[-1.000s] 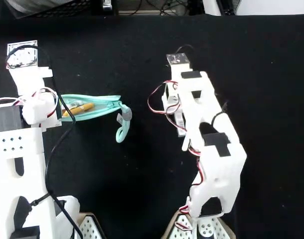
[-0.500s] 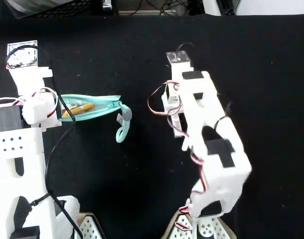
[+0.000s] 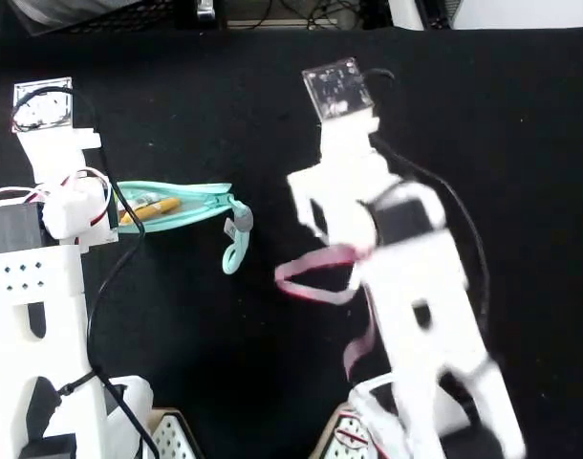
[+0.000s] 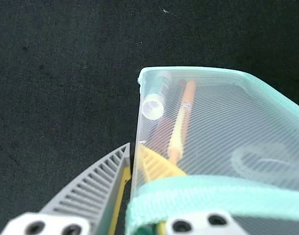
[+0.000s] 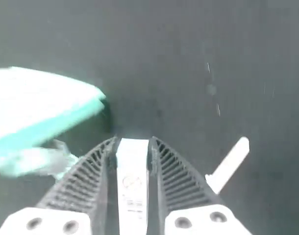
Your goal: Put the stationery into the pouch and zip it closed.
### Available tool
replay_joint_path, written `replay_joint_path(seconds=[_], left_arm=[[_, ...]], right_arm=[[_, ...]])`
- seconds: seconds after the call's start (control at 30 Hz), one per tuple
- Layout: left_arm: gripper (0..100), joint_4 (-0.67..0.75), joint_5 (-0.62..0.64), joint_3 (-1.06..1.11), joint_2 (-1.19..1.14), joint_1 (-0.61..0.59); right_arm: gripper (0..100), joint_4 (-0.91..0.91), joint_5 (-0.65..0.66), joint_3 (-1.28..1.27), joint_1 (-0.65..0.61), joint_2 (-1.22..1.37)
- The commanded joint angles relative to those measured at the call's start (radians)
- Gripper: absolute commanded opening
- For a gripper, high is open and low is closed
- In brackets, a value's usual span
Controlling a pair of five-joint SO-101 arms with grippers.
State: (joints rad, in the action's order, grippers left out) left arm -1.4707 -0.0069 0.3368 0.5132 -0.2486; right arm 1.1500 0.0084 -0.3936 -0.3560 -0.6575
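— Black cloth point(image 3: 521, 115) covers the whole table. What's on it?
— Two white arms. The left arm point(image 3: 33, 287) runs down the left edge of the high view, and the right arm point(image 3: 406, 277) rises through the centre-right.
— And the pouch?
— The teal pouch point(image 3: 201, 206) sits left of centre, seemingly on edge, with its strap loop point(image 3: 236, 247) curling toward the middle. The left gripper point(image 4: 134, 161) is clamped on one end. Through the clear wall I see an orange pencil point(image 4: 181, 122) and a clear-capped tube point(image 4: 154, 103) inside.
— Right side?
— The right gripper point(image 5: 132, 141) pinches a white block point(image 5: 132, 176), maybe an eraser. The pouch is off at the left of its view, and a loose white stick point(image 5: 229, 164) lies on the cloth at lower right there.
— Which step?
— Loading, I'd say, and partway through. Some items are in, one is in the jaws, and the zip isn't drawn yet.
— Next?
— Carry the block over the pouch's top edge, which looks open. Line it up, then let go. The slot looks narrow, so aim matters.
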Motion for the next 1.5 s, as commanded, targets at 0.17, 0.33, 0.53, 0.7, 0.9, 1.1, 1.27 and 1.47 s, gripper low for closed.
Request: replay_joint_path(seconds=[0.17,0.33,0.53,0.7,0.9,1.1,1.27,1.47], left_arm=[[3,0.011,0.005,0.054,-0.02,0.007],[3,0.011,0.006,0.054,-0.02,0.007],[3,0.011,0.006,0.056,-0.02,0.007],[3,0.011,0.006,0.054,-0.02,0.007],[3,0.011,0.006,0.053,-0.02,0.007],[3,0.011,0.006,0.054,-0.02,0.007],[3,0.011,0.006,0.054,-0.02,0.007],[3,0.011,0.006,0.053,-0.02,0.002]], right_arm=[[1.5,-0.239,-0.005,-0.09,-0.321,-0.435],[1.5,-0.658,-0.003,-0.344,-0.443,-0.487],[1.4,-1.028,-0.003,-0.579,-0.454,-0.486],[1.4,-1.102,-0.003,-0.65,-0.454,-0.484],[1.3,-1.22,-0.003,-0.677,-0.45,-0.392],[1.3,-1.343,-0.003,-0.673,-0.448,-0.16],[1.3,-1.343,-0.003,-0.688,-0.448,-0.087],[17.3,-0.965,0.003,-0.605,-0.45,-0.136]])
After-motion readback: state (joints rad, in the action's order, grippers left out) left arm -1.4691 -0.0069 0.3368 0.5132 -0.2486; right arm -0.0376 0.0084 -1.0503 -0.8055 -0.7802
